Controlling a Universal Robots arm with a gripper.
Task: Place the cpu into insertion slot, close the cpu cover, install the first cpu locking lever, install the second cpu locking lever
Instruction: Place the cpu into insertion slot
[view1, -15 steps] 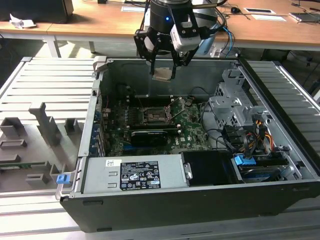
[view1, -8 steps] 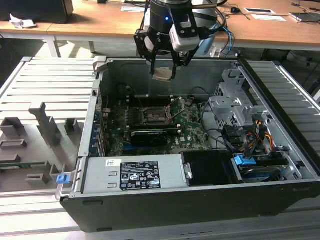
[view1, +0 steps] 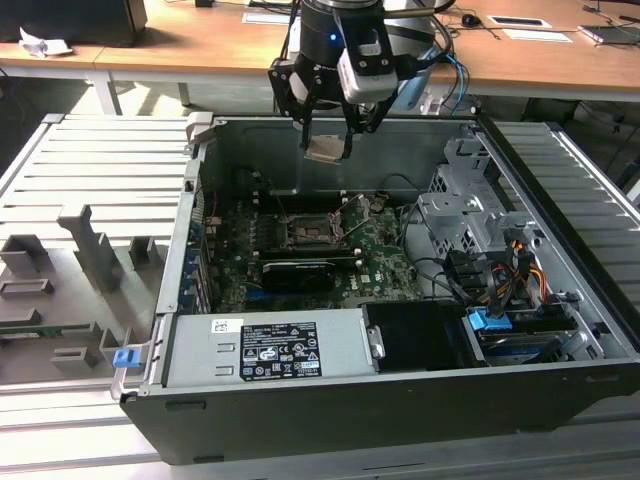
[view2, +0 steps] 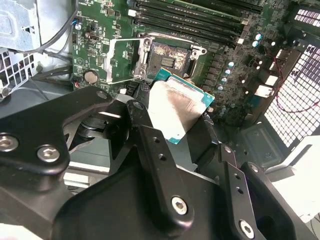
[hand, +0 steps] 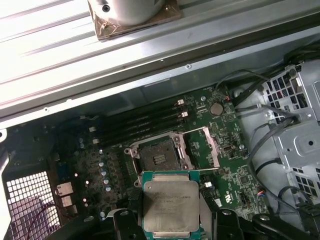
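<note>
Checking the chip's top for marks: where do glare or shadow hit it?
Second wrist view: the small flat square cpu with a pale silvery metal top shows white glare along one side and a dark patch at its middle; first wrist view: cpu evenly lit, no glare; exterior view: cpu dull beige, no glare.

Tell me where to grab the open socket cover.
Probably the free edge farthest from the socket, coming from above: the cover is a thin windowed frame swung open on its socket-side hinge, leaving that bar clear. The hand holds the chip.
</note>
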